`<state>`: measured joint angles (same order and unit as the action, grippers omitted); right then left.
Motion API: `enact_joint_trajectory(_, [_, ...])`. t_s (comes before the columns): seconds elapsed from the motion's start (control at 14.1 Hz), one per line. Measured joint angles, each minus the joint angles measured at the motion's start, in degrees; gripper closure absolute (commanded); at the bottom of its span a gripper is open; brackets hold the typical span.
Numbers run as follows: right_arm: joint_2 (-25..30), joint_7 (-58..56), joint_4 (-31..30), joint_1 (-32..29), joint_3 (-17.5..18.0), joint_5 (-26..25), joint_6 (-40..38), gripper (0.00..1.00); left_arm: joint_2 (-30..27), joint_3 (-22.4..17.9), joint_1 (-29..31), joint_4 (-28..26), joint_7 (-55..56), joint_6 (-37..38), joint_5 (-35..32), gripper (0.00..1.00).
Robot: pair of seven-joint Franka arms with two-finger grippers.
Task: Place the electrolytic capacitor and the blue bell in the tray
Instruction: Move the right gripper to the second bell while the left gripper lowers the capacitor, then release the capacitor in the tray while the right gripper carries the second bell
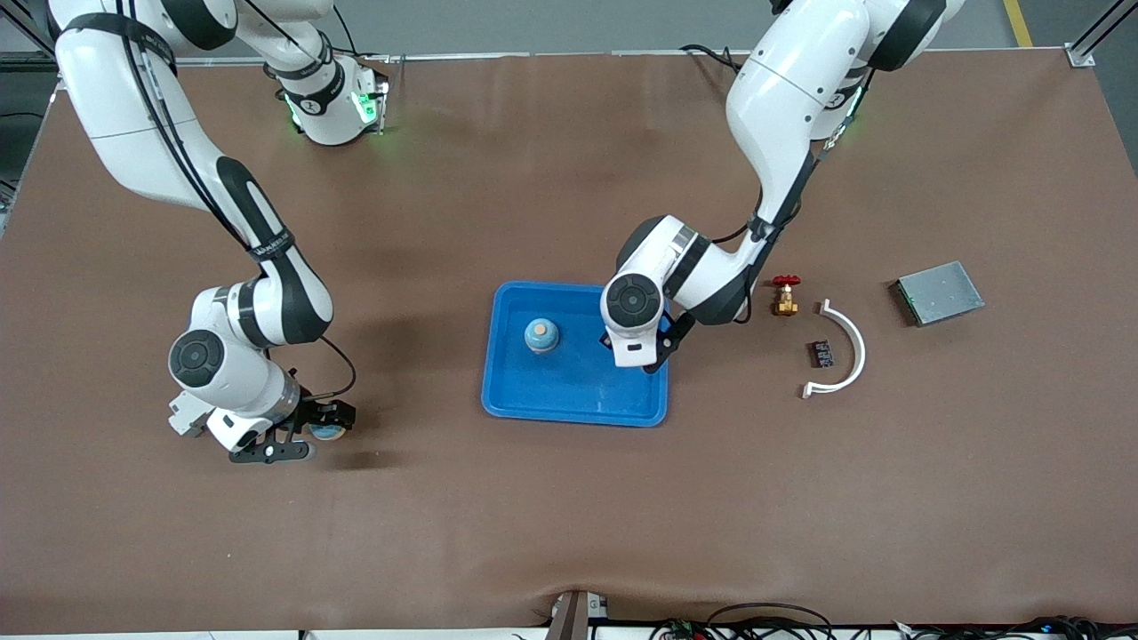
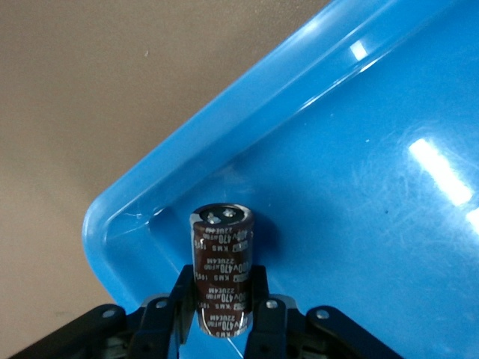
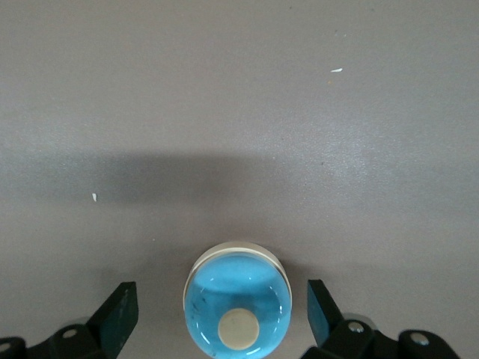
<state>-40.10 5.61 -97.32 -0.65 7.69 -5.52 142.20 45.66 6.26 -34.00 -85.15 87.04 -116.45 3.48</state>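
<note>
The bright-blue tray lies mid-table. My left gripper is over the tray's corner toward the left arm's end. In the left wrist view this gripper is shut on the electrolytic capacitor, a brown cylinder with white print, just above the tray floor. My right gripper is low over the table toward the right arm's end. Its open fingers stand either side of a blue bell with a cream button, with a gap on each side. That bell also shows in the front view. A second blue domed bell stands in the tray.
Toward the left arm's end lie a red-handled brass valve, a small black part, a white curved strip and a flat grey metal box. The brown mat covers the table.
</note>
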Motion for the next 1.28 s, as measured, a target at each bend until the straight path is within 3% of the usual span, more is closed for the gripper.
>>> enact_joint_trajectory(0.07, [-0.09, -0.09, 0.00, -0.02, -0.01, 0.00, 0.00, 0.00, 0.00, -0.01, 0.00, 0.00, -0.02, 0.00, -0.06, 0.43])
enact_joint_trajectory(0.14, [-0.22, -0.21, -0.02, -0.06, -0.02, 0.00, 0.01, 0.00, 0.00, -0.03, 0.00, 0.00, -0.08, -0.01, -0.09, 0.13])
enact_joint_trajectory(0.21, [-0.46, -0.27, -0.05, -0.12, -0.03, 0.00, 0.01, 0.00, 0.00, -0.03, -0.01, 0.00, -0.16, -0.01, -0.11, 0.00])
enact_joint_trajectory(0.71, [-2.05, -0.42, -0.12, -0.39, -0.07, 0.00, 0.04, 0.00, -0.46, -0.07, -0.46, 1.06, -0.28, -0.06, -2.88, 0.00])
enact_joint_trajectory(0.78, [-2.05, -0.45, -0.12, -0.39, -0.07, 0.00, 0.04, 0.13, -1.00, -0.20, -0.39, 1.34, -0.51, 0.15, -2.92, 0.00])
enact_joint_trajectory(0.85, [-2.05, -0.63, -0.12, -0.39, -0.07, -0.02, 0.04, 0.63, -1.83, -0.37, -0.28, 1.53, -1.42, 0.74, -2.94, 0.00])
enact_joint_trajectory(0.92, [-2.05, -1.17, -0.12, -0.39, -0.08, -0.03, 0.04, 1.00, -2.83, -0.53, -0.14, 1.69, -3.04, 1.92, -2.94, 0.00])
enact_joint_trajectory(1.28, [-1.99, -2.53, -0.03, -1.22, -0.03, 0.02, 0.01, 1.00, -9.66, -0.77, 3.26, 2.06, -13.05, 10.22, -2.94, 0.00])
